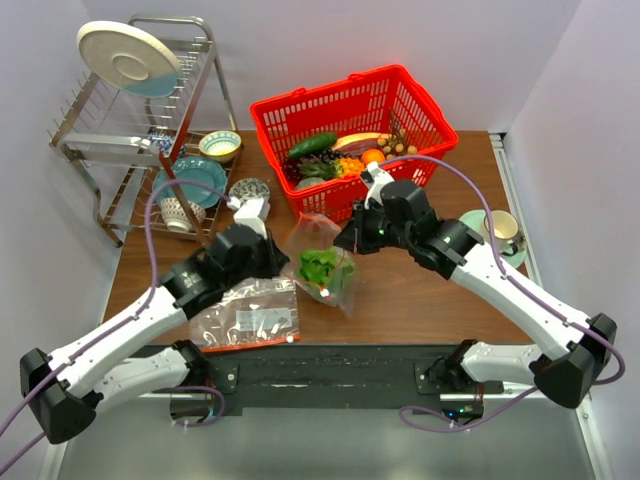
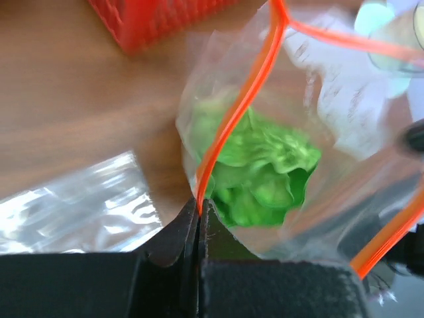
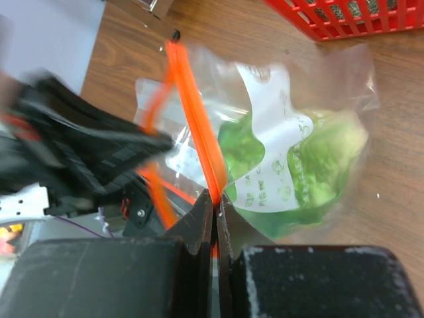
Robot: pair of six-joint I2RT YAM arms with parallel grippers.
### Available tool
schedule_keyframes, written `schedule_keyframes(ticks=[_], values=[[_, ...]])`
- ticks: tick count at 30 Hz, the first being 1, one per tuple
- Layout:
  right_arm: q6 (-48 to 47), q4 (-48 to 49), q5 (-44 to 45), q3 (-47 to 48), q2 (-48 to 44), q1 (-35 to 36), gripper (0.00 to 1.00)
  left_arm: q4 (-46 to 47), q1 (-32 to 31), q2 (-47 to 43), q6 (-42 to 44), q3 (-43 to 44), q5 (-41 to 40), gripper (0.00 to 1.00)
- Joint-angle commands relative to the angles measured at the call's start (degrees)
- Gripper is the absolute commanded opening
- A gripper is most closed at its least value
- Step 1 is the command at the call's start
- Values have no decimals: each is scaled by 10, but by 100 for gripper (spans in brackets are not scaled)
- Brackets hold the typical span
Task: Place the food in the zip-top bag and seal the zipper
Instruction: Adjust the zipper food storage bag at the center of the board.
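Observation:
The zip-top bag [image 1: 322,262] is held up over the table between both grippers, with the napa cabbage [image 1: 320,268] inside it. My left gripper [image 2: 200,205] is shut on the red-orange zipper [image 2: 232,119] at one side of the mouth; the cabbage [image 2: 265,172] shows through the plastic. My right gripper [image 3: 215,199] is shut on the zipper [image 3: 199,126] at the other side, above the cabbage [image 3: 318,159]. The mouth gapes between them. The cucumber [image 1: 313,145] and the brown nuts [image 1: 405,148] lie in the red basket [image 1: 300,103].
A second clear bag [image 1: 245,318] lies flat at the near left and also shows in the left wrist view [image 2: 73,205]. A dish rack [image 1: 130,130] with a plate, bowls and cups stands at the back left. A cup on a saucer [image 1: 500,230] sits at the right.

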Motion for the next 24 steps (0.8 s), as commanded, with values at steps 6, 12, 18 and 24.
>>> schedule_keyframes(ticks=[6,12,18,24], values=[[-30,30,-109,71,94,0,0,-176,17,3,135,250,-86,0],[-24,49,-138,79,152,-1,7,-193,18,10,146,223,-103,0],[-44,36,-101,86,155,-1,37,-146,19,18,144,155,-94,0],[-103,-25,-7,169,155,-2,46,-81,18,26,154,103,-44,0]])
